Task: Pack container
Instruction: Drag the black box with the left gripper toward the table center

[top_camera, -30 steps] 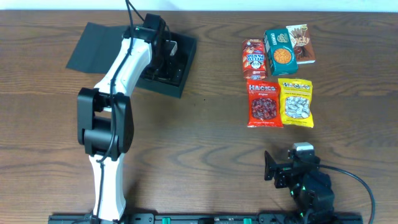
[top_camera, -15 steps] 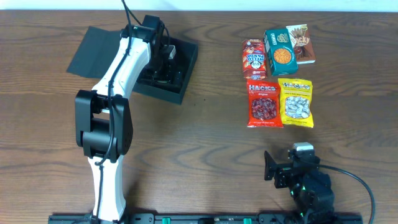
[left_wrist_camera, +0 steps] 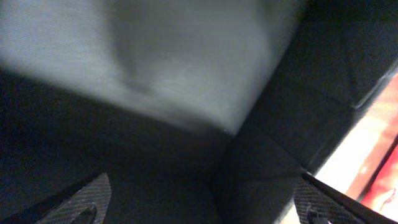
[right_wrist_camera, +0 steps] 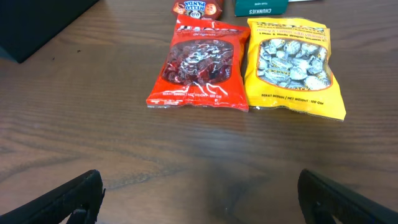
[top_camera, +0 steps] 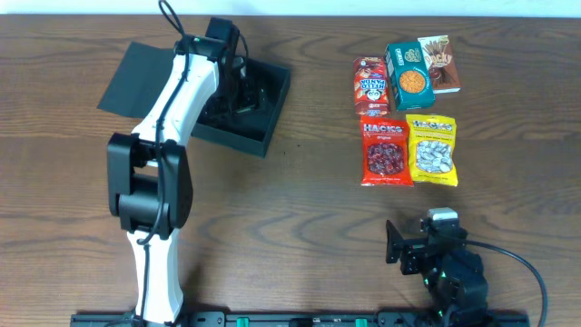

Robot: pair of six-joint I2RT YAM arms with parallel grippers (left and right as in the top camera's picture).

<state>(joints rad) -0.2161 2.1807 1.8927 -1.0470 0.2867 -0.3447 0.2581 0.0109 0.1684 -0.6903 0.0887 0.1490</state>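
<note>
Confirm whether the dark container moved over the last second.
Yes: the container has slid slightly toward the near table edge and toward the red Hacks packet, which stayed put.

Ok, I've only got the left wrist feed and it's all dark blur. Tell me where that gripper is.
Observer: The left gripper is open and sits inside the open container, at the far left of the table. The lid flap lies flat to the container's left.
Operator: Now list what's waiting to be packed.
Observer: Five snack packets lie grouped at the far right, all outside the container. Among them are a red packet and a yellow packet, side by side.
</note>
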